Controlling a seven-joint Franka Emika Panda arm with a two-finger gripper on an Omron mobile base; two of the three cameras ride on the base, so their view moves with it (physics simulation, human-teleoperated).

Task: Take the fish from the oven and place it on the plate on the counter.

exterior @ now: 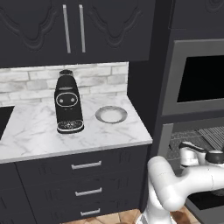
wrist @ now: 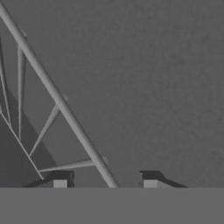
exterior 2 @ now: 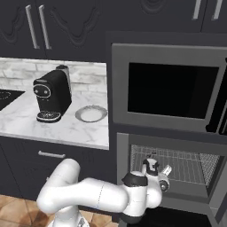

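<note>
The oven (exterior 2: 166,129) stands open beside the counter, with its wire rack (exterior 2: 188,163) in plain sight. My gripper (exterior 2: 150,163) reaches into the cavity just above the rack's front left part. In the hand view the gripper (wrist: 106,183) is open; its two dark fingertips (wrist: 61,181) stand apart with only a rack wire (wrist: 61,105) and the grey oven wall beyond them. The fish is out of view. The plate (exterior: 111,114) lies bare on the counter (exterior: 35,135), near its right end; the right base view also shows the plate (exterior 2: 91,113).
A black coffee machine (exterior: 68,103) stands on the counter left of the plate. Dark drawers with silver bar handles (exterior: 86,165) run below the worktop. Above the open cavity is a second oven window (exterior 2: 170,88). My arm's elbow (exterior: 164,183) hangs in front of the drawers.
</note>
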